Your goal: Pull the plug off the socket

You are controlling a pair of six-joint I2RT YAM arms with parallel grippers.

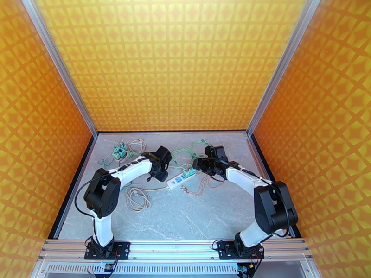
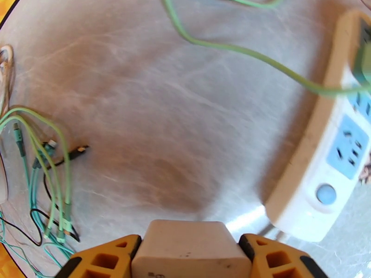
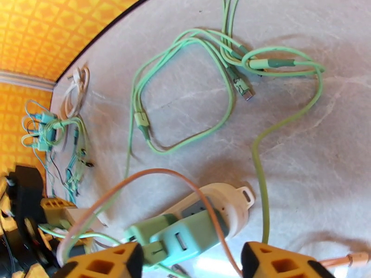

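The white power strip lies mid-table and is the socket. My left gripper hovers just left of it, its yellow fingers shut on a cream plug that is clear of the strip. That gripper holds the plug above bare table. A green plug sits in the strip's far end. My right gripper stands open with its fingers just short of the green plug. A pink cable arches over it.
Loose green cables loop behind the strip. A tangle of green chargers and a white coil lie at the back left. A beige coil lies near the left arm. Orange walls enclose the table.
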